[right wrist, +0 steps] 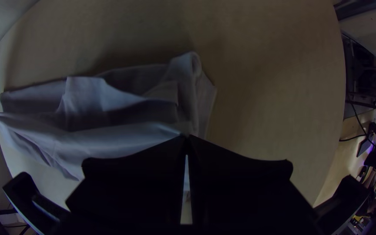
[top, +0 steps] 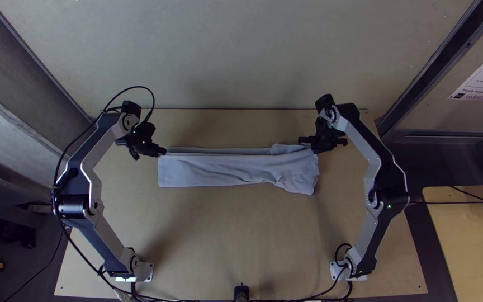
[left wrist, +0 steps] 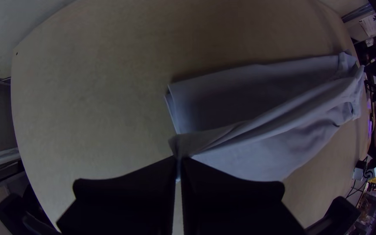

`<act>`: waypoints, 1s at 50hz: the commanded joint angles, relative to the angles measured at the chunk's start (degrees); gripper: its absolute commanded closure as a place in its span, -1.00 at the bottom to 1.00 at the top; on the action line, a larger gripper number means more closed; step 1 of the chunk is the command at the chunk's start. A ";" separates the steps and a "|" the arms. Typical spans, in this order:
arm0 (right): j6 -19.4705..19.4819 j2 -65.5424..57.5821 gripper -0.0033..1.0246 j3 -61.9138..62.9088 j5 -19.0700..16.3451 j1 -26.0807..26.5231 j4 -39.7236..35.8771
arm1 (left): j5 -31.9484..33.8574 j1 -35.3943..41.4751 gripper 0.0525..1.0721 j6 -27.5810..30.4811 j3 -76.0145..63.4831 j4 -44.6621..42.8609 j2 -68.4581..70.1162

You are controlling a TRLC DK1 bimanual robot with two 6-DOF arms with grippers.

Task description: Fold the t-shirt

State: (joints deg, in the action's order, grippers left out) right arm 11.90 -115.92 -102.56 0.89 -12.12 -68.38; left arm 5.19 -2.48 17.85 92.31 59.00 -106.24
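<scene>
Left hand (left wrist: 179, 159), over desk's (top: 219, 235) left part: closed, pinching left end of t-shirt (top: 213, 172). Across desk's middle, t-shirt lies folded into long strip; likely light, limp, best gripped by layered end corners. Right hand (right wrist: 186, 136), over desk's right part: closed on right end. Wrist views reveal raised ridge, gaps between layers; top view flattens these.

T-shirt (top: 213, 172) on the table (top: 241, 235), between left arm (top: 100, 243) and right arm (top: 369, 230)

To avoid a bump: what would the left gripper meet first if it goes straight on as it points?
Past the cloth that the left gripper pinches, likely the shirt's lower layer; depth is unclear.
</scene>
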 commanded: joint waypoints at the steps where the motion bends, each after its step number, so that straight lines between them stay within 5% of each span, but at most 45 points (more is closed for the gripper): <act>1: -0.65 -4.49 0.94 -3.34 1.31 0.87 0.18 | -0.44 0.02 0.77 -1.85 2.96 1.03 -3.36; 2: -1.09 -5.46 0.91 -4.05 1.49 0.87 0.79 | -0.44 0.11 0.57 -2.20 3.22 1.11 -3.72; 5: -1.27 -8.27 0.59 -5.98 2.89 0.87 1.14 | -1.06 0.28 -0.73 -2.82 3.40 0.76 -4.68; 6: -1.35 -9.06 0.43 -6.60 3.51 0.87 1.14 | -1.32 0.46 -0.98 -3.26 3.58 0.76 -5.03; 8: -1.79 -10.29 -0.16 -7.48 4.12 0.96 1.14 | -1.32 0.72 -0.92 -3.78 3.84 0.85 -5.47; 9: -1.71 -11.08 -0.70 -7.74 4.39 1.22 0.97 | -1.32 0.72 -0.92 -3.87 3.75 0.76 -5.56; 10: -1.62 -11.61 -1.00 -8.09 4.39 1.40 0.62 | -1.32 0.81 -0.92 -4.14 3.75 0.59 -5.56; 20: -0.91 -9.59 -0.94 -10.29 8.08 3.59 1.23 | 0.70 0.28 -0.92 -6.16 4.28 0.32 -3.19; 50: 0.23 11.94 -0.93 -7.74 7.99 10.80 1.32 | 31.28 -15.10 -0.92 -5.89 -3.63 3.14 2.00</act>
State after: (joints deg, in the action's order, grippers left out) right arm 11.51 -106.06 -111.48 8.40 -2.63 -66.65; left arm 30.68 -15.16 10.55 91.74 60.99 -105.82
